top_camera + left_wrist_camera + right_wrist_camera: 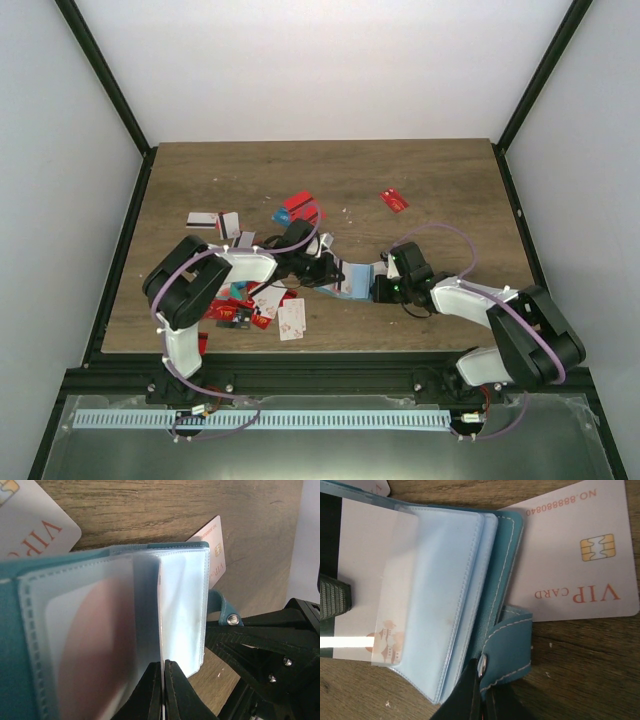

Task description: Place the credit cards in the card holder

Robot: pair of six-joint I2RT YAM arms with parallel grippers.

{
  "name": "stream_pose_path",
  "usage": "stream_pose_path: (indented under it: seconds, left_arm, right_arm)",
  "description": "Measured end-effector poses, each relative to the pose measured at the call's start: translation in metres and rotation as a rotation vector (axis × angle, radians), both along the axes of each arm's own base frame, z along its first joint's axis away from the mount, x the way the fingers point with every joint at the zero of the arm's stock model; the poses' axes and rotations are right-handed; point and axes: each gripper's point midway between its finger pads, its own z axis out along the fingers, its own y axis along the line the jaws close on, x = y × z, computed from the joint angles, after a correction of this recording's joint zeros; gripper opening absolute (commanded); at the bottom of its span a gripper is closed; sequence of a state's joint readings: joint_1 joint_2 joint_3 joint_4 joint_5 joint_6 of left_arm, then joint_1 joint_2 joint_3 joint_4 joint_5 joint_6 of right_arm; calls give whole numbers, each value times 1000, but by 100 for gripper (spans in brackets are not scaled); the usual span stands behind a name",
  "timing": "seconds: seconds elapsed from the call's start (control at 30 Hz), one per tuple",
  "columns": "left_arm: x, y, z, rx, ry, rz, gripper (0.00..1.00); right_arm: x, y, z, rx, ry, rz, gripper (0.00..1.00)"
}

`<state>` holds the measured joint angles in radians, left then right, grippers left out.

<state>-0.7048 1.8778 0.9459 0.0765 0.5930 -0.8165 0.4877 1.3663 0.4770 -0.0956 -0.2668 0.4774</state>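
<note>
The card holder (352,278) is held open on the counter (420,180), between both pairs of fingers. A white card, partly in a clear pocket, is pinched by the left fingers (145,695), and the teal cover by the snap strap is pinched by the right fingers (464,701). A white VIP card (570,555) is seen just beyond the right fingers, tucked under the cover. Loose credit cards (291,319) are scattered behind the left fingers.

The left end effector (325,272) and right end effector (380,288) point toward each other, nearly meeting, both pinched closed.

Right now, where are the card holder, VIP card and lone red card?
card holder (509,545), right wrist view, teal cover
VIP card (570,565), right wrist view, white face
red card (394,200), top view, middle
</note>
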Motion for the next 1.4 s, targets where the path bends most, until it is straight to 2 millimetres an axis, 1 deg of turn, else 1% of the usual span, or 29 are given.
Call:
stream_pose_path:
  seconds: [0.53,0.67,0.8,0.93,1.03,1.17,1.4]
  left_arm:
    - [-1,-7,-7,-41,17,-31,4]
    - [1,-10,-6,-46,9,-50,13]
    - [1,-9,-13,-9,5,-73,28]
    - [3,-13,-10,35,-43,-107,41]
    - [3,-11,-9,82,-79,-117,46]
    - [6,-2,-8,148,-112,-115,52]
    - [13,10,-5,249,-156,-111,56]
  right_arm:
    - [2,-1,0,-4,1,-13,1]
    - [3,-2,0,-12,-1,-19,1]
    - [5,-4,0,-26,-5,-27,1]
    - [5,-4,0,-28,-2,-27,1]
    - [4,-4,0,-29,1,-25,1]
    - [3,-3,0,-30,3,-20,1]
    - [4,-1,0,-27,7,-12,1]
